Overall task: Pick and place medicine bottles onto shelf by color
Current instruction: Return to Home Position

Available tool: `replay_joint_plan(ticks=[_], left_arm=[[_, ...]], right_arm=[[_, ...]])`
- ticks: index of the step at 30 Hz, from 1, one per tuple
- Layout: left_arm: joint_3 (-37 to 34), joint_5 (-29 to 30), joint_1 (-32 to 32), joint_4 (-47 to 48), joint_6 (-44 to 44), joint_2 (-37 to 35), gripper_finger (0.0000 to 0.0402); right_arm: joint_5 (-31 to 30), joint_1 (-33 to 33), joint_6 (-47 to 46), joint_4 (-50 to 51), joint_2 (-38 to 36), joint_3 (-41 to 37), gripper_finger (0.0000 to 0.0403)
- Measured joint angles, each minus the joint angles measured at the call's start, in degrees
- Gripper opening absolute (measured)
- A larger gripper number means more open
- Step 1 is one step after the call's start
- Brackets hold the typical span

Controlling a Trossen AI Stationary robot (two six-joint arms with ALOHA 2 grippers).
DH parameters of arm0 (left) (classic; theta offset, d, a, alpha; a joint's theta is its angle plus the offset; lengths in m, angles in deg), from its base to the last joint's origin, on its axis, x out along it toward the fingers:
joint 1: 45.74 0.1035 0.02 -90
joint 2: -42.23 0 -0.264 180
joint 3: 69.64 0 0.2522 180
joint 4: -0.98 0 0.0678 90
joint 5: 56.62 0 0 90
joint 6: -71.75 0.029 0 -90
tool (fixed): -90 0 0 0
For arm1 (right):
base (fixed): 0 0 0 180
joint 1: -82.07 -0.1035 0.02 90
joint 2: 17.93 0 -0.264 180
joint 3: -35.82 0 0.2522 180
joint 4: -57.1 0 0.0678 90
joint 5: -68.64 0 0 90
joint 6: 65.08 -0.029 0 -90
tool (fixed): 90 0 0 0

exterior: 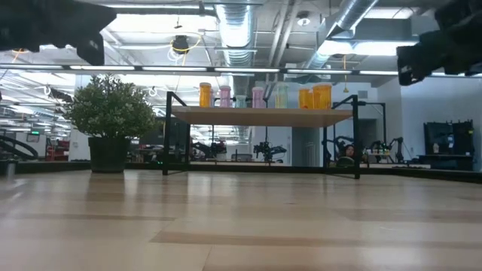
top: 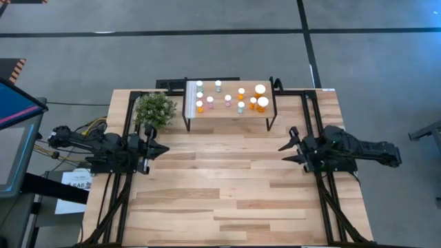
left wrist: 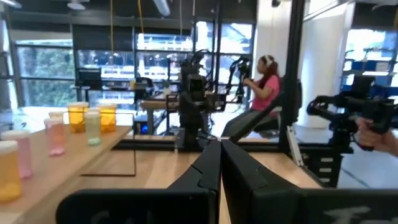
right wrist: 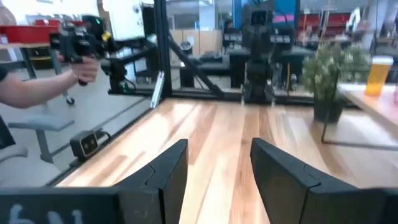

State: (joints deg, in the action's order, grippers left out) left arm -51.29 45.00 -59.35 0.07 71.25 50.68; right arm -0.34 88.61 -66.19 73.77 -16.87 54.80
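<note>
Seeing every bottle [top: 227, 100] up on the shelf [top: 231, 114], I held left jaws narrow, right jaws wide, both empty and clear.

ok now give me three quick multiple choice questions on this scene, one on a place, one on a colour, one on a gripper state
1. Where is the potted plant relative to the shelf?
A. on it
B. beside it on the table, toward the left gripper
C. under it

2. What colour are the two largest bottles?
A. green
B. pink
C. orange

3. How is the right gripper?
A. shut on a bottle
B. open and empty
C. out of view

Answers: 1 B, the high view shows the plant standing on the table next to the shelf; 2 C, both big ones at the shelf's end are orange; 3 B, its wrist view shows bare table between spread fingers.
</note>
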Motion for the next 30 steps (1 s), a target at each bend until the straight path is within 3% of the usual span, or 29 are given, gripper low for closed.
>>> replay_joint_plan(ticks=[4, 10, 19, 25, 30], left_arm=[[-3.80, -2.77, 0.00, -4.52, -0.62, -0.01, 0.0000], [-3.98, -4.29, 0.00, -2.31, -3.21, 0.15, 0.0000], [-4.03, -16.72, -0.02, -2.41, -1.13, 0.11, 0.0000], [-4.09, -17.36, 0.00, -2.33, 0.25, 0.11, 0.0000], [-4.12, -21.78, 0.00, -0.31, -0.37, 0.11, 0.0000]], right_arm=[[-0.25, -0.01, 1.54, 2.44, 0.14, -1.38, 0.0194], [-0.22, -0.13, 1.02, 1.83, 0.39, -1.73, 0.0199], [-0.18, -0.13, 1.13, 1.96, 0.41, -1.75, 0.0195], [-0.16, -0.13, 1.13, 2.00, 0.41, -1.78, 0.0197], [-0.16, -0.13, 1.12, 2.03, 0.41, -1.80, 0.0197]])
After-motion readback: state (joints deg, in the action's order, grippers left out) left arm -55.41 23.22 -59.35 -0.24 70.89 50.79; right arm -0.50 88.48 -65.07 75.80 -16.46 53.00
